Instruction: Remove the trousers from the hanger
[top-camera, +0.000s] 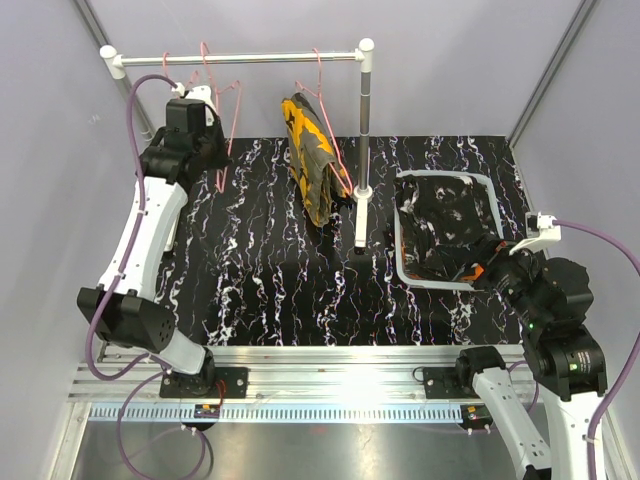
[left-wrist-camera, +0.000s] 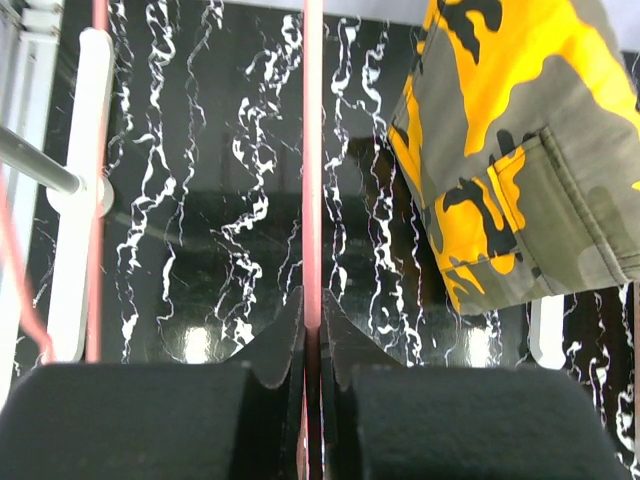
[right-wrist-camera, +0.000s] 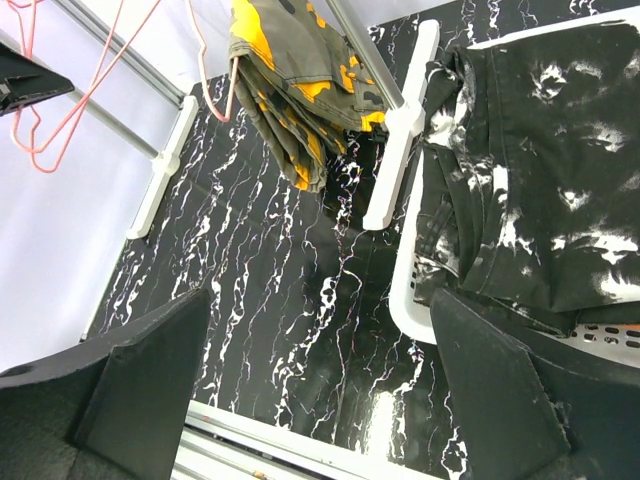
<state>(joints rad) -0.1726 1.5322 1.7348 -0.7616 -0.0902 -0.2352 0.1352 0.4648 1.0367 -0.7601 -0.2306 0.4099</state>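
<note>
Olive camouflage trousers (top-camera: 310, 150) with orange and black patches hang from a pink hanger (top-camera: 318, 75) on the rack's rail (top-camera: 260, 57). In the left wrist view they (left-wrist-camera: 520, 150) fill the upper right. My left gripper (top-camera: 213, 100) is up at the rail, left of them, shut on the wire of an empty pink hanger (left-wrist-camera: 313, 150); the jaws (left-wrist-camera: 313, 300) pinch that wire. Black trousers with white specks (top-camera: 450, 215) lie in the white basket (top-camera: 398, 245), and a bit of orange cloth (top-camera: 477, 270) shows beside them. My right gripper (right-wrist-camera: 320, 370) hovers open by the basket's near edge, holding nothing.
The rack's upright post (top-camera: 365, 120) and its white foot (top-camera: 360, 215) stand between the hanging trousers and the basket. Another empty pink hanger (top-camera: 170, 70) hangs at the rail's left end. The black marbled table (top-camera: 280, 280) ends at a metal rail in front.
</note>
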